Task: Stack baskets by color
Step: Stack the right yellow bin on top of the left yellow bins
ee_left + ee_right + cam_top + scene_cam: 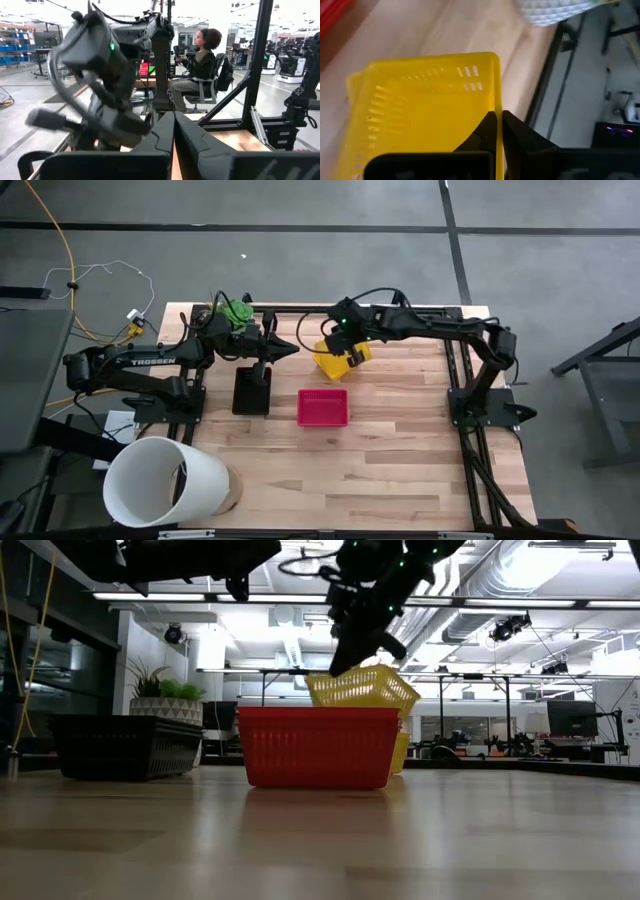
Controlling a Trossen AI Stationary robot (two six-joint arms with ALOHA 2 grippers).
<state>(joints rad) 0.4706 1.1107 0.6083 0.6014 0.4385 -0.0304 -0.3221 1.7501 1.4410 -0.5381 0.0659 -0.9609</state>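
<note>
A yellow basket [362,688] hangs tilted at the table's far middle, with my right gripper [499,125] shut on it. Under it stands another yellow basket [400,752], half hidden behind the red basket [318,747]. The red basket [323,407] rests on its base at the table's middle. To its left the black basket [252,390] stands on the table. My left gripper [290,350] is shut, points level toward the right and holds nothing, just left of the yellow baskets [335,360]. My right gripper pinches the yellow basket's side wall at the rim [497,102], near a corner, one finger inside and one outside. It comes slanting down from the table's right. The basket is raised and tilted; whether it touches the yellow basket beneath, I cannot tell.
A large white bucket [165,480] stands upright at the near left corner. A green plant [237,310] in a white pot stands at the far left, behind my left arm. A person [200,65] sits beyond the table. Bare wood lies near and right.
</note>
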